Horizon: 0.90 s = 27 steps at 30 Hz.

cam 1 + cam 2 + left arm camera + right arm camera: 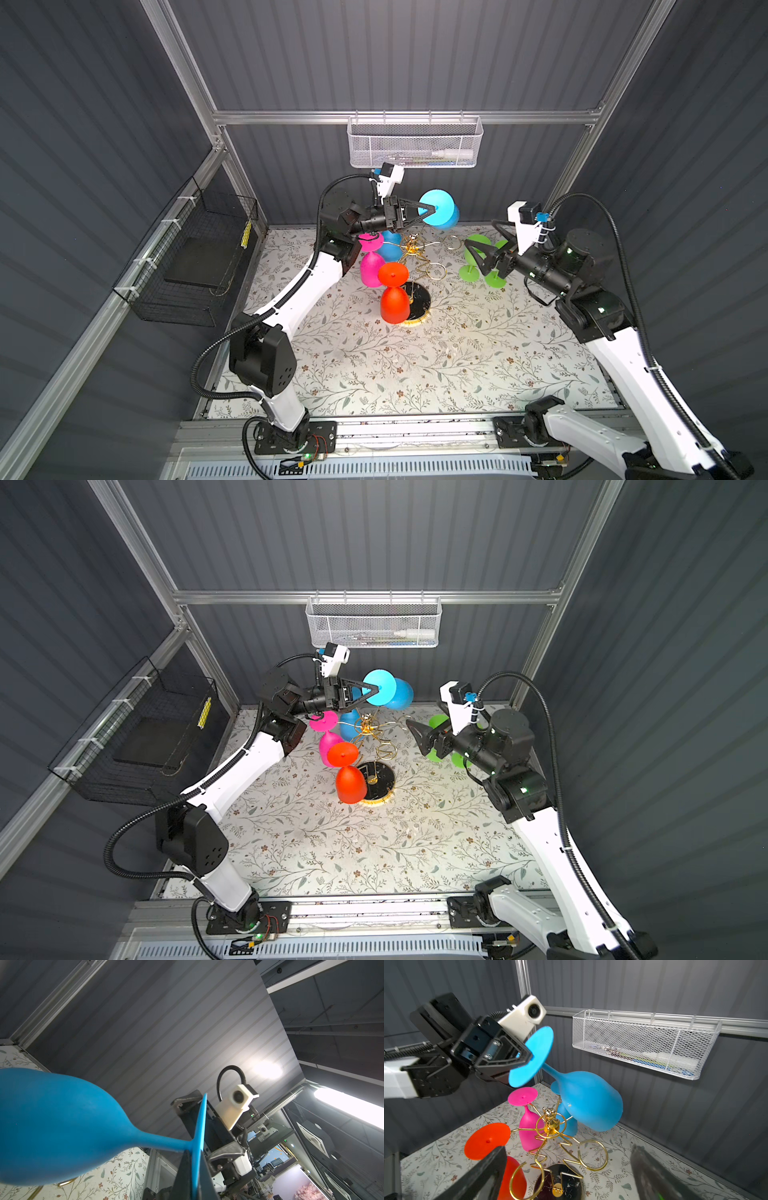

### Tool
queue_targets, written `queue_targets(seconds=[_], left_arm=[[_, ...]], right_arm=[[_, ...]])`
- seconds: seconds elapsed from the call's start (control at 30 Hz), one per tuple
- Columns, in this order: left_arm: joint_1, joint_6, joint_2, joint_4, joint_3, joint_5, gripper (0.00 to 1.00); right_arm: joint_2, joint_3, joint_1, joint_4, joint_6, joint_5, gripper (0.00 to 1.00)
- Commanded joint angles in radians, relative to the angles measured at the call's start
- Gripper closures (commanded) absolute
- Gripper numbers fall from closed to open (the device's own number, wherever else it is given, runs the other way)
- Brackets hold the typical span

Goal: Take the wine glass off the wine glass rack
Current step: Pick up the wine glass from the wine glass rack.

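- Grey ribbed walls all round, flowery tabletop (415,365) underneath, white mesh basket (415,145) hooked on the back rail.
- Gold rack (550,1124) stood mid-table with a pink glass (371,269), a red glass (394,305) and a second blue glass (390,249) hanging upside down from its arms.
- Blue wine glass (587,1101) was up in the air, above the rack and toward the back wall. It was tipped almost on its side, bowl pointing away from the left arm, and looked clear of the gold arms to me.
- Left claw (433,206) was pinching it by the flat foot, right where the stem meets the disc.
- Right claw (415,737) was spread wide with nothing in it, up in the air, well higher than the two green glasses (470,273) on the table.
- My guess on handling: it looked matte, like plastic or something rubbery, so probably light, not really breakable, and not too slippery.
- Foot was thin though, so I'd have expected some flex. With the whole bowl hanging off one end, the glass could have swung or twisted in that pinch.
- For a regrab I'd have gone for the stem just under the bowl, closer to the weight. The bowl looked too fat and round for those fingers.
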<state>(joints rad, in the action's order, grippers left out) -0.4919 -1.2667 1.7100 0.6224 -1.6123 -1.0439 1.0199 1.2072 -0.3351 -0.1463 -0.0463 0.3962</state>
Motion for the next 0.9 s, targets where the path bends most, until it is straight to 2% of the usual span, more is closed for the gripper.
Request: queue_targets(seconds=[0.0,0.43,0.87], left_arm=[[-0.005,-0.049,-0.012,0.057,-0.047,-0.052,1.0],[-0.005,-0.096,-0.003,0.027,-0.082,-0.114,1.0],[-0.008,-0.14,-0.003,0.058,-0.084,-0.144,1.0]], right_arm=[[0.013,-0.027,-0.001,0.137,-0.1,0.034,0.03],[0.154,0.021,-0.004,0.166,-0.204,0.069,0.01],[0.251,0.09,-0.024,0.203,-0.214,0.064,0.01]])
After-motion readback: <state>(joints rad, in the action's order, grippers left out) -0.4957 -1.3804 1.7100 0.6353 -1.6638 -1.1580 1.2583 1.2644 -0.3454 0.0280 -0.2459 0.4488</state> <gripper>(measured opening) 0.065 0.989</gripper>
